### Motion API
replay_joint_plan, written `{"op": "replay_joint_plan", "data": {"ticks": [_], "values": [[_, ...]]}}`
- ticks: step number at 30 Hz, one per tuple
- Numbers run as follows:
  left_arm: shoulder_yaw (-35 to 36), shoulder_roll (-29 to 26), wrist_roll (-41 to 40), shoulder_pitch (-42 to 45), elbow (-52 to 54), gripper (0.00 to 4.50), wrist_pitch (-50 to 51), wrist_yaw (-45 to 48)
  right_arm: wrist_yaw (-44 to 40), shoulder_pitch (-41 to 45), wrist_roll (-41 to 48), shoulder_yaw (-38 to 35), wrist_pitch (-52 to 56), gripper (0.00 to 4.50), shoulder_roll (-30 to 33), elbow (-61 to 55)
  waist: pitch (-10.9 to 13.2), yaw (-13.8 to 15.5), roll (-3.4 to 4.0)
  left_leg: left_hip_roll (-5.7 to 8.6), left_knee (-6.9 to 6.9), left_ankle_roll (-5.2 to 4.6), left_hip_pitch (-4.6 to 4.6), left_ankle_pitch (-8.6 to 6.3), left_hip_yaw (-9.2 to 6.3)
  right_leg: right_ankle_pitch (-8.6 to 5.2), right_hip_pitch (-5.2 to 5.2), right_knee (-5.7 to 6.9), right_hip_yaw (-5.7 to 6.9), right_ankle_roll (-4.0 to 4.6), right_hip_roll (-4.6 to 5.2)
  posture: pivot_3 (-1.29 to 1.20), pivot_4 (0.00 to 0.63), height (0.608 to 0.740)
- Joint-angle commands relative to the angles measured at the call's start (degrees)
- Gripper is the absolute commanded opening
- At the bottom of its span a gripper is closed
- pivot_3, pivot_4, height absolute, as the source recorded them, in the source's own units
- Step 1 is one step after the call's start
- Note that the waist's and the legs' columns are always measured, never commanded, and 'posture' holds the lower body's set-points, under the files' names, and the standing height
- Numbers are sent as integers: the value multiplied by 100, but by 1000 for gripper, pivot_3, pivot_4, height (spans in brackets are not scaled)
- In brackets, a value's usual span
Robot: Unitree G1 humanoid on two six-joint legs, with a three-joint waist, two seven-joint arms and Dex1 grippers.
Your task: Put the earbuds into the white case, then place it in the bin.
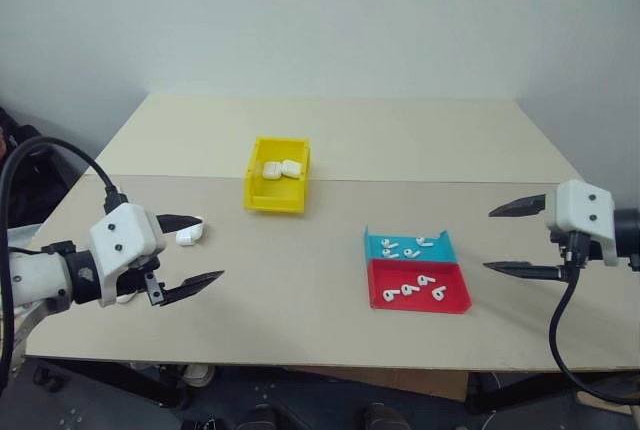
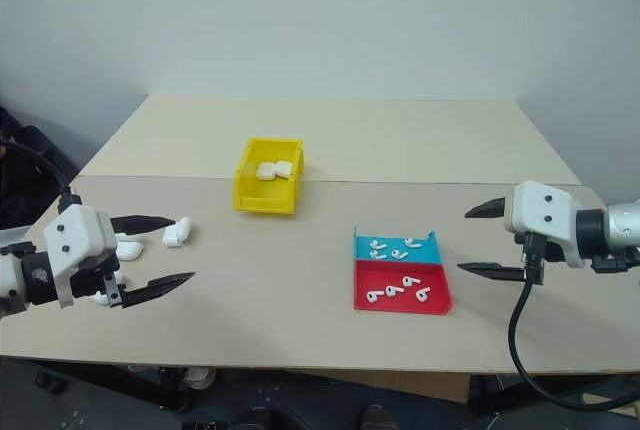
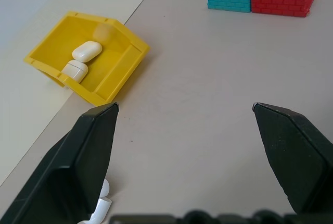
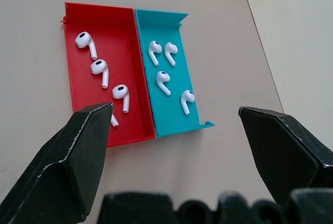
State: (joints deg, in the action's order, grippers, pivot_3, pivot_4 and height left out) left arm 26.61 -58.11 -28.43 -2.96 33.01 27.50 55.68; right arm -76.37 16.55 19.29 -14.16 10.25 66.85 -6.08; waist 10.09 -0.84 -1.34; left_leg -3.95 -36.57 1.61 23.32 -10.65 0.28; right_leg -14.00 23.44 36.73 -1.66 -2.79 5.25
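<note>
Between bin [image 1: 276,190] and trays [image 1: 416,282] — bare tabletop [image 1: 300,290].

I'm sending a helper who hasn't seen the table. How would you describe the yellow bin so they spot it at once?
On the tan table, look near the middle, right on the seam between its two boards. The bin is a bright yellow box with upright walls and two white cases inside, unlike the shallow blue tray and red tray of earbuds.
</note>
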Motion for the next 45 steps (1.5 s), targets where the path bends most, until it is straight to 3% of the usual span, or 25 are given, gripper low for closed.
{"op": "replay_joint_plan", "data": {"ticks": [1, 10, 17, 23, 29, 33, 38, 45], "values": [[214, -31, -3, -12, 130, 4500, 51, -72, -19, 86, 64, -107, -101, 4475, 72, -30, 0, 2, 0, 0, 0, 0, 0, 0, 0, 0, 0, 0, 0, 0, 0, 0, 150, 740], [252, 116, -39, 2, 458, 4500, 265, -478, -70, 158, 52, -64, -113, 4475, 88, 33, 0, -3, 0, 0, 0, 0, 0, 0, 0, 0, 0, 1, -1, 0, 0, 0, 150, 740], [478, 100, 147, -308, 1086, 4500, 1202, -1146, -73, 309, 76, 23, -69, 4475, 75, 27, 0, -4, 0, 0, 0, 0, -2, 0, 0, 0, 0, 1, -2, 0, -1, 0, 150, 740], [937, -568, -228, -486, 1385, 4500, 3563, -1331, -56, -37, 145, -137, 54, 4475, 73, -201, 1, 8, -1, 1, 1, 1, -3, 0, 0, -1, 1, 4, -2, -1, 0, 0, 150, 740], [725, -1426, -341, -13, 476, 4500, 5103, -1323, -23, -169, 169, -77, 138, 4475, 49, -338, 2, -1, -3, 1, 0, 1, -8, 0, -1, -1, 2, 6, -3, -2, -2, 0, 150, 740], [296, -2086, -476, 549, -984, 4500, 5306, -910, -34, -153, 120, 10, 141, 4475, 46, -357, 2, -8, -2, 1, 6, 1, -2, -1, 0, -1, 17, 7, -5, 0, -2, 0, 150, 740], [-1008, -3111, -364, 952, -2115, 4500, 4675, -259, -73, -190, 116, 25, 155, 4475, 57, -381, 1, -9, -3, 2, 29, 1, 12, 0, 21, -2, 54, 9, -26, 3, -3, 0, 150, 740], [-2833, -2954, 150, 2271, -3278, 4500, 4030, 358, -50, -414, 182, -48, 275, 4475, 35, -579, 1, -3, -3, 2, 59, 1, 29, -1, 41, 9, 83, 10, -40, -18, -8, 0, 150, 740]]}}
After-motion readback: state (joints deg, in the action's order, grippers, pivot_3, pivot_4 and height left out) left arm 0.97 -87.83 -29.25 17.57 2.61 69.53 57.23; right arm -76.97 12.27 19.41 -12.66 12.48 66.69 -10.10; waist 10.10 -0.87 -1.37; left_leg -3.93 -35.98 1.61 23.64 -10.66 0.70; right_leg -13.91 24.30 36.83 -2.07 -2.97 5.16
